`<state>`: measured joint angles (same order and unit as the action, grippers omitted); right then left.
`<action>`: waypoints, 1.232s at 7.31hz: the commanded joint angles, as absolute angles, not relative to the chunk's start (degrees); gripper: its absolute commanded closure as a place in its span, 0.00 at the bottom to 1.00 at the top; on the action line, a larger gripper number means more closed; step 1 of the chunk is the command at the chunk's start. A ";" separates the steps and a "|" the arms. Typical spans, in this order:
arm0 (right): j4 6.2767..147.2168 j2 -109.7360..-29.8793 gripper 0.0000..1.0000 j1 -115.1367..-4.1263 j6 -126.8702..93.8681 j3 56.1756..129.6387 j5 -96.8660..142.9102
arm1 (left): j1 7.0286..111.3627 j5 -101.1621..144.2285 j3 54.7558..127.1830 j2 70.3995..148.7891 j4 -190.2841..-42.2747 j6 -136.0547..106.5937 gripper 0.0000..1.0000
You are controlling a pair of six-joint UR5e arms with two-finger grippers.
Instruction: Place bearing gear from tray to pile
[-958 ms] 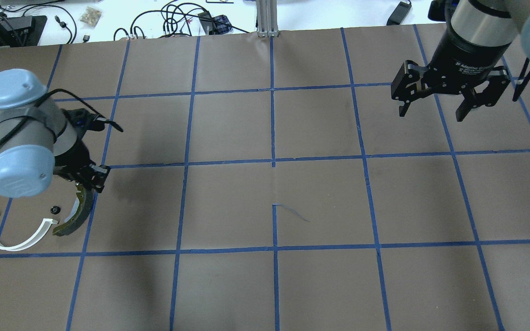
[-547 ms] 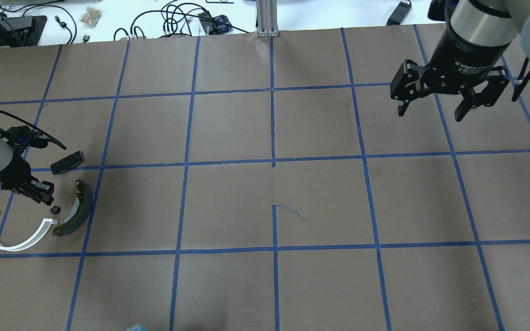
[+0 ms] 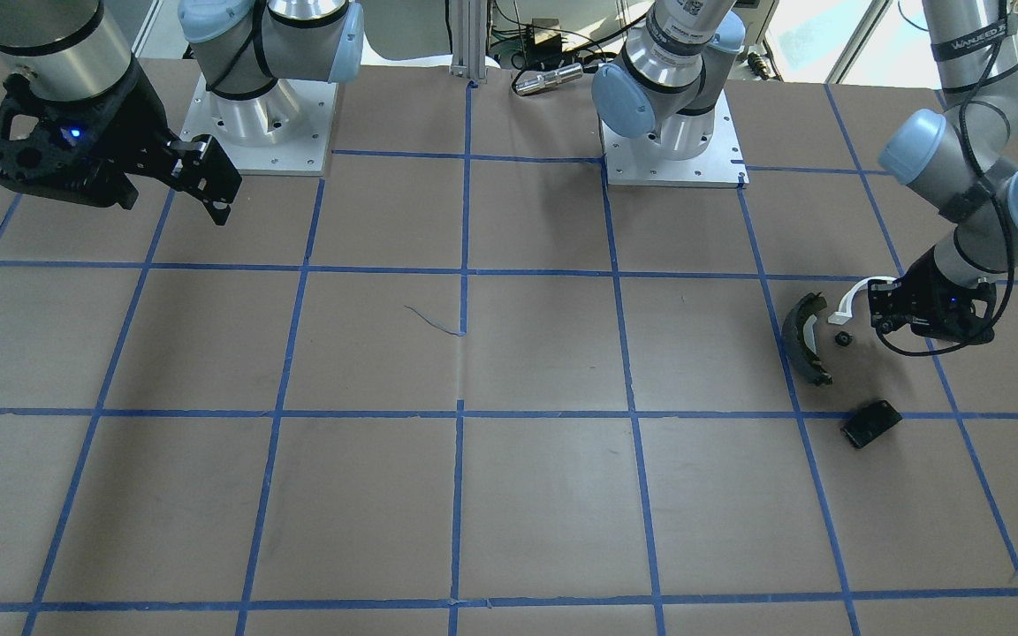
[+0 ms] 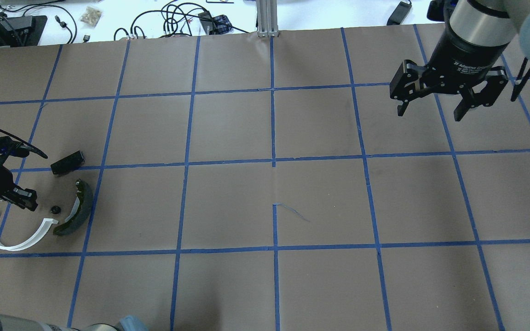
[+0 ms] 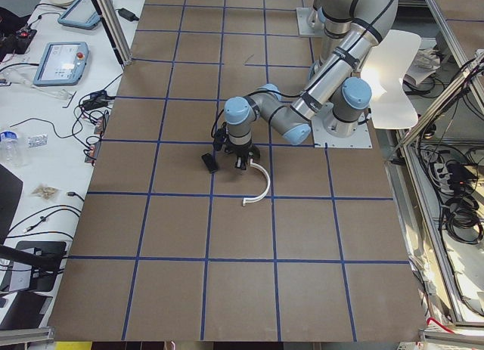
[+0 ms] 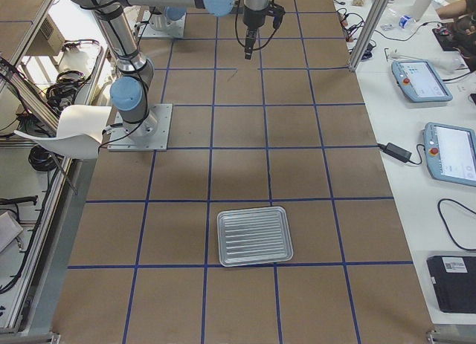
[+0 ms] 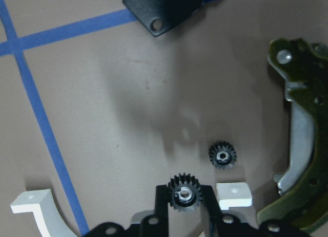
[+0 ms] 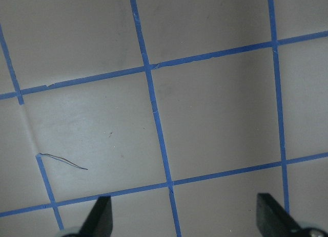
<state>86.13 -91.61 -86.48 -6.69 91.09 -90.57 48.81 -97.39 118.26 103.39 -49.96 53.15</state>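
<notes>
In the left wrist view my left gripper (image 7: pixel 185 196) is shut on a small black bearing gear (image 7: pixel 184 188) and holds it above the table. A second small gear (image 7: pixel 223 155) lies on the table just past it. The pile is all around: the olive brake shoe (image 7: pixel 300 129), the white arc (image 7: pixel 233 193) and the black plate (image 7: pixel 164 6). Overhead, the left gripper (image 4: pixel 22 198) is left of the loose gear (image 4: pixel 55 210), brake shoe (image 4: pixel 80 207) and plate (image 4: pixel 67 162). My right gripper (image 4: pixel 430 108) is open and empty at the far right.
A ribbed silver tray (image 6: pixel 253 235) lies on the table near the right-end camera, far from the pile. The table (image 4: pixel 274 184) is brown paper with a blue tape grid. Cables and devices lie beyond its far edge (image 4: pixel 177 20).
My left arm has swung left in the overhead view, from over the brake shoe's top to left of the loose gear. This uncovered the black plate. The right gripper has barely moved.
</notes>
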 commanded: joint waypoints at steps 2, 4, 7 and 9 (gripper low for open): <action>86.13 -91.67 0.00 -86.48 -6.77 90.97 -90.53 | 48.60 -97.29 118.04 103.71 -50.27 52.65 0.00; 86.22 -91.49 0.00 -86.48 -6.86 90.97 -90.44 | 50.18 -97.12 116.21 101.44 -53.93 51.25 0.00; 86.57 -91.50 0.00 -86.48 -6.77 91.05 -90.53 | 62.79 -97.12 101.66 94.41 -82.69 38.56 0.00; 86.66 -91.49 0.00 -86.48 -6.59 91.14 -90.53 | 72.11 -95.12 95.56 90.38 -93.21 24.60 0.00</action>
<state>86.58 -91.51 -86.49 -6.73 91.06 -90.47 65.96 -96.62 99.64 93.21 -86.10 33.69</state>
